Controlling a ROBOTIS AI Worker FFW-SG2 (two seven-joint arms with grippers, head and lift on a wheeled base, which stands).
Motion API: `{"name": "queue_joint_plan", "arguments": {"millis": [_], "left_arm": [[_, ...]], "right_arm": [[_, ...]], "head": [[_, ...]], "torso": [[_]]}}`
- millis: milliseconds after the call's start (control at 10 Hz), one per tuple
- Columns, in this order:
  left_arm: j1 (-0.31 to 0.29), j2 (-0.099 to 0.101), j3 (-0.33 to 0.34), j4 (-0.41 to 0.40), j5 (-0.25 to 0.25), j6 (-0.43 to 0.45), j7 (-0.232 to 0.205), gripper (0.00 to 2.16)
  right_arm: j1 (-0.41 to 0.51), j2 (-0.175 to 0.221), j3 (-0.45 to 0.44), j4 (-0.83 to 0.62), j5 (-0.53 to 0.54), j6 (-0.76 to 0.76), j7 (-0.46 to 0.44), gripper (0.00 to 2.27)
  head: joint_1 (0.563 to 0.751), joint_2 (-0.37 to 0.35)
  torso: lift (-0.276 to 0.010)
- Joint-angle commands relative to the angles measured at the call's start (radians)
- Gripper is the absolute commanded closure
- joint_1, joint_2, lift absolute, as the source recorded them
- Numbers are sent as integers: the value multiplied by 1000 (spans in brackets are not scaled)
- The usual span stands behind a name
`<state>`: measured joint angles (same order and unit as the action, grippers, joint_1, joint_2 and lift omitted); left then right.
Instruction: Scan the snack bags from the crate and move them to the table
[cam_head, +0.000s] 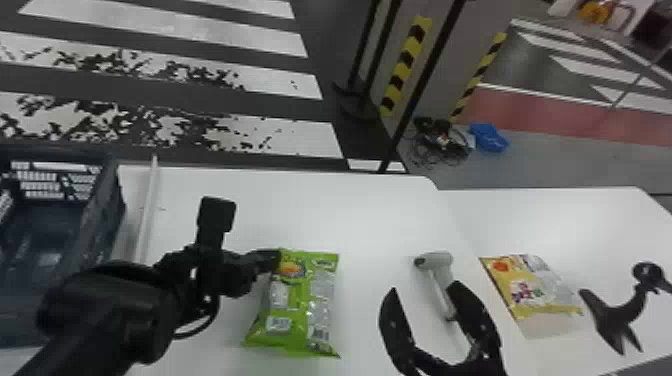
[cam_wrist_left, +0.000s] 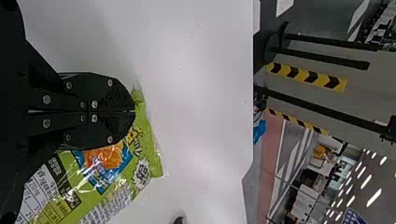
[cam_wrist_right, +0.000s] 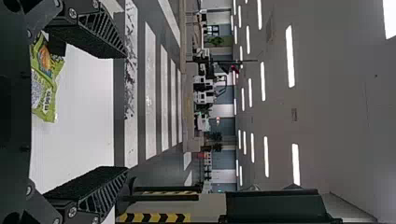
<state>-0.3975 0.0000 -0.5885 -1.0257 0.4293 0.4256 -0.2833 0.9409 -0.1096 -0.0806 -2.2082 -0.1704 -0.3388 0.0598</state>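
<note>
Right of the crate (cam_head: 107, 200), the left pincer (cam_wrist_left: 133, 111) is squeezed on the far left corner of the green snack bag (cam_head: 300, 300), whose long way runs near to far. Next, the gray scanner (cam_head: 436, 261) lies just ahead of the wide-open right pincer (cam_head: 424, 288), the nearer one for grabbing it, and a yellow snack bag (cam_head: 537, 287) lies on the table (cam_head: 380, 210) past them. The crate is cut off, and a black finger hides some scanner handle.

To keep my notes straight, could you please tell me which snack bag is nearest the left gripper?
The green bag, one corner held by the left gripper; the yellow bag lies right of the scanner.
</note>
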Motion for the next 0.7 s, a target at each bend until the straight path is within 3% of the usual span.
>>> {"name": "queue_joint_plan", "arguments": {"millis": [0, 100, 200, 300, 500, 600], "left_arm": [[6, -3, -4, -8, 9, 0, -5, 1946], [26, -3, -5, -33, 8, -12, 6, 1710], [43, -3, -5, -76, -24, -21, 4, 556], [45, -3, -1, -114, -41, -9, 3, -2], [75, -3, 13, -225, -53, 43, 23, 22], [97, -3, 18, -303, -83, 95, 39, 26]], "right_arm": [[1, 1, 1, -1, 0, 1, 0, 144], [1, 2, 1, -1, 0, 1, 0, 144], [1, 1, -1, -1, 0, 1, 0, 144], [1, 1, -1, 1, -1, 1, 0, 144], [-2, -1, -2, 2, -1, 1, 0, 144], [-5, -4, -2, 4, -1, 4, 0, 144]], "head": [[695, -350], [695, -350], [695, -350], [695, -350], [695, -350], [695, -350]], "torso": [[-95], [-95], [-95], [-95], [-95], [-95]]}}
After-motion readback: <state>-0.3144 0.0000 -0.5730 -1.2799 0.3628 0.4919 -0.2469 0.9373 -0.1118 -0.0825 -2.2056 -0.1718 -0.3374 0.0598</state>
